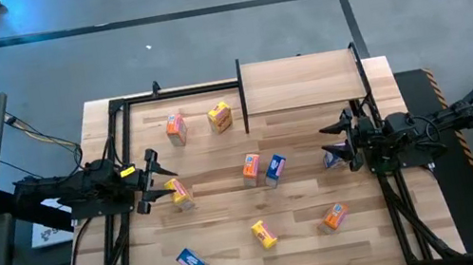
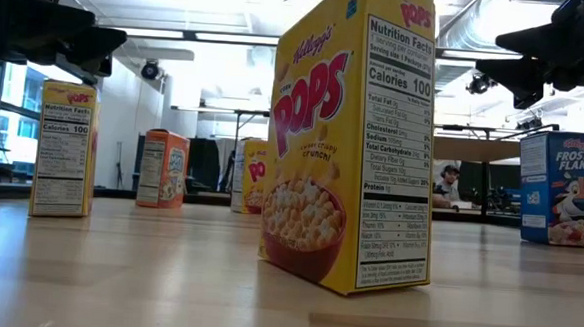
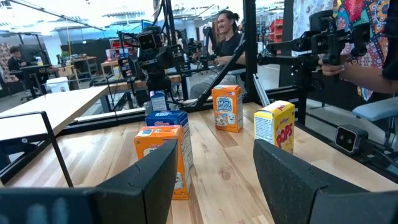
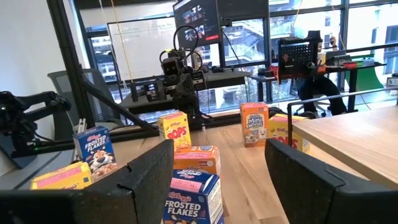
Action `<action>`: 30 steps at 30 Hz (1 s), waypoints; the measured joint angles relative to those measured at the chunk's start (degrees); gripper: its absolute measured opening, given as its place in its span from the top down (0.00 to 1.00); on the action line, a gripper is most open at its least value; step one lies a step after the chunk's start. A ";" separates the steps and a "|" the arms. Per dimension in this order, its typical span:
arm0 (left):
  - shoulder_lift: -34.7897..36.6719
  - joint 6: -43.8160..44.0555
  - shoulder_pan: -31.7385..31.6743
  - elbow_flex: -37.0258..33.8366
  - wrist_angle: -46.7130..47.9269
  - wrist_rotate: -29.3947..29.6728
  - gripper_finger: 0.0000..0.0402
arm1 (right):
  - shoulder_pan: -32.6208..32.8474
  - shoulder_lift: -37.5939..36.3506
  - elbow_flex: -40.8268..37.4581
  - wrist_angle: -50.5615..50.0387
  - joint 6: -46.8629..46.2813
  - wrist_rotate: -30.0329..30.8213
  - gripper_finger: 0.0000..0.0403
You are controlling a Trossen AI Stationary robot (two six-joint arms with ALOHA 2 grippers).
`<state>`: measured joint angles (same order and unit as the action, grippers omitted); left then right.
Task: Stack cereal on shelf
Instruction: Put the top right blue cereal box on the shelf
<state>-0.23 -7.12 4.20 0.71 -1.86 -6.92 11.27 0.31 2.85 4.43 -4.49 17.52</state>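
The cereal boxes [image 1: 251, 168] lay scattered over the table, none on the shelf [image 1: 300, 81] at the far edge. A yellow box [image 1: 179, 192] stood just ahead of my left gripper [image 1: 150, 179], closer than anything else. Both left and right gripper [image 1: 336, 141] were spread and empty, the right facing a blue box [image 4: 193, 200].

Cereal boxes [image 1: 251, 168] scattered on tabletop [image 1: 223, 221], shelf [image 1: 303, 80] behind.
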 joint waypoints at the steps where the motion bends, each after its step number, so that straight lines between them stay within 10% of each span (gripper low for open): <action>1: -0.02 0.02 0.00 0.00 -0.01 0.00 0.50 | 0.00 0.00 0.02 -0.02 0.00 0.08 0.39; 30: -0.02 21.99 0.00 0.00 -0.08 0.00 0.50 | 0.00 0.00 3.15 0.53 1.96 3.00 0.31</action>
<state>-0.25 14.87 4.19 0.71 -1.93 -6.92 11.27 0.32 6.01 4.95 -2.54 20.52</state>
